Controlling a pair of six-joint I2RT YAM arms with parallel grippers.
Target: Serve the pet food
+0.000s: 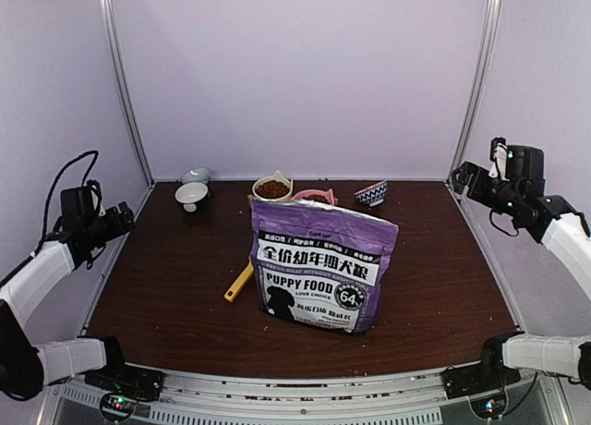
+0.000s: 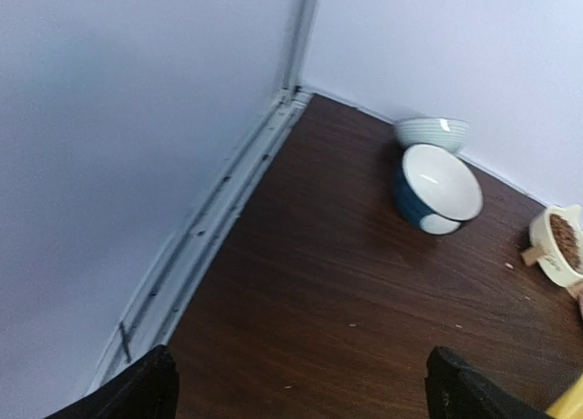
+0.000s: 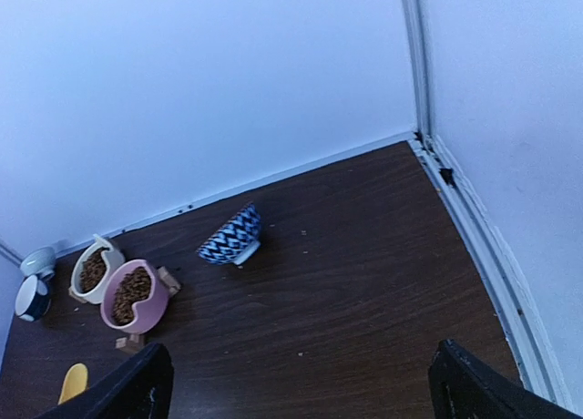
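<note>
The pet food [image 1: 272, 188] shows in two places. Reddish-brown kibble fills a cream bowl [image 1: 272, 188] and a pink bowl [image 3: 133, 296] that stand side by side at the far edge of the surface [image 1: 166, 296]. The rest is presumably in the purple puppy-food bag [image 1: 323, 273], which stands upright in the middle, just near of those bowls. Whether its top is open cannot be told. A yellow scoop [image 1: 238, 285] lies at the bag's left side, its handle sticking out and its head hidden behind the bag. A blue zigzag bowl [image 1: 371, 193] sits tipped at the far right. A white-lined blue bowl [image 1: 192, 196] and a pale grey bowl [image 1: 196, 175] sit at the far left.

The left claw [image 2: 301, 392] hangs raised off the left edge and the right claw [image 3: 301, 392] off the right. Both are spread wide, hold nothing, and are well apart from every object.

The kibble looks hard, light and loose, so it would likely roll and scatter and is not something to pinch directly. It is better moved with the stiff scoop, taken by its handle. The bag looks soft and glossy, probably heavy and slippery, so the upper edge or a top corner seems the safest hold.
</note>
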